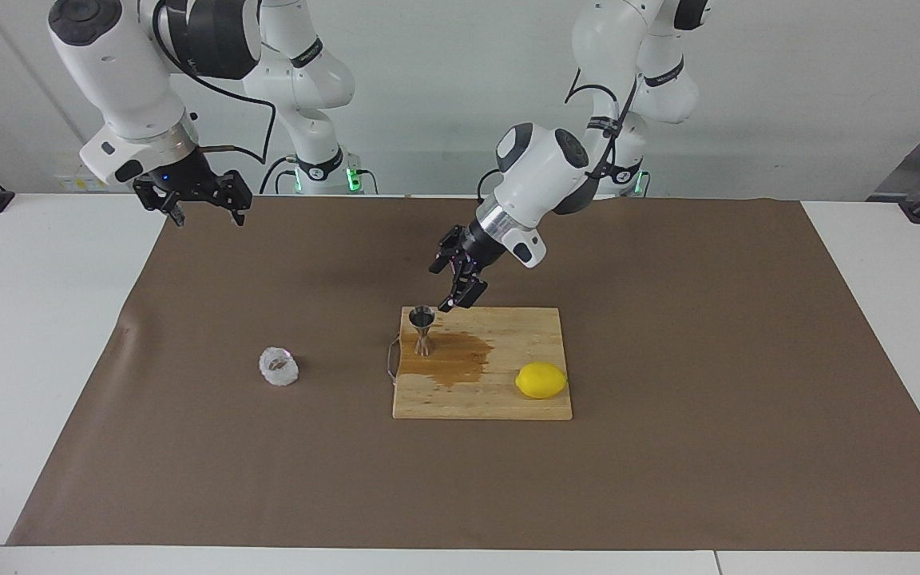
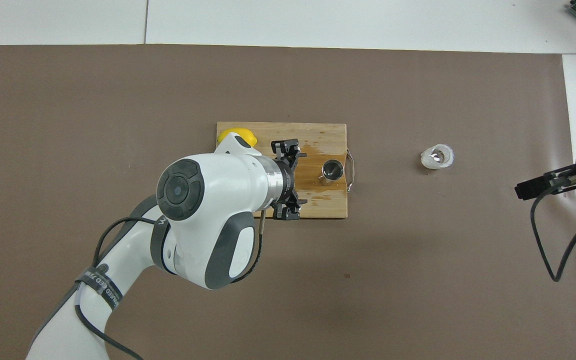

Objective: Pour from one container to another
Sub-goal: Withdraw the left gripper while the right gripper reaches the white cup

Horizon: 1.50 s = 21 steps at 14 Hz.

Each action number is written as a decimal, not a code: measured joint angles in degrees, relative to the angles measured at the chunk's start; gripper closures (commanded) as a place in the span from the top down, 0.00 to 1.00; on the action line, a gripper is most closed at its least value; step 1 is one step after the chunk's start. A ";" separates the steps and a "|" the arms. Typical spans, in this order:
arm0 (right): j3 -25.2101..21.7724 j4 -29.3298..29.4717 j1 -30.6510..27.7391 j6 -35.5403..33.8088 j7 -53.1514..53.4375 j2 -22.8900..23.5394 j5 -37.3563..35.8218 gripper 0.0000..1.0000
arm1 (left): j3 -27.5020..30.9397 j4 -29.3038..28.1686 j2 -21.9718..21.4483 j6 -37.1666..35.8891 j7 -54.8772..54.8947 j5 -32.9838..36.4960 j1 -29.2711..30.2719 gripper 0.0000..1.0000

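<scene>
Left gripper (image 1: pixel 460 281), jaws wide and empty, hangs beside the jigger (image 1: pixel 422 329); right gripper (image 1: pixel 203 200) waits open, cup (image 1: pixel 279 366) below.

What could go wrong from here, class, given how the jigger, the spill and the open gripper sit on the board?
1. The left gripper, open, hangs just above the upright jigger; a careless move could topple it.
2. The brown puddle on the cutting board wets the jigger's foot, so it might slide.
3. The crinkled cup sits apart on the mat, unheld.
</scene>
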 measured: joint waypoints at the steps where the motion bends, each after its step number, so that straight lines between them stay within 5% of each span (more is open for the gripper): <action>1: 0.00 -0.25 -0.45 0.92 -3.06 0.02 1.00 1.00 | 0.26 0.43 -0.21 -0.46 0.10 3.52 0.00 1.00; 4: -0.05 -1.46 -2.54 4.69 -16.68 0.33 2.56 1.00 | 1.91 3.06 -0.30 -2.33 1.23 11.08 0.60 1.00; 9: -0.11 -3.52 -6.29 11.41 -40.01 3.69 8.97 1.00 | 2.60 4.64 -0.31 -7.49 12.64 12.19 6.68 1.00; 14: -0.20 -4.00 -9.97 17.71 -62.82 11.96 20.76 1.00 | 3.05 5.02 -0.85 -13.41 30.42 14.96 9.04 1.00; 21: 0.32 -7.94 -9.50 27.22 -79.68 19.41 35.04 1.00 | 3.41 5.29 -6.56 -26.94 60.76 18.12 17.03 1.00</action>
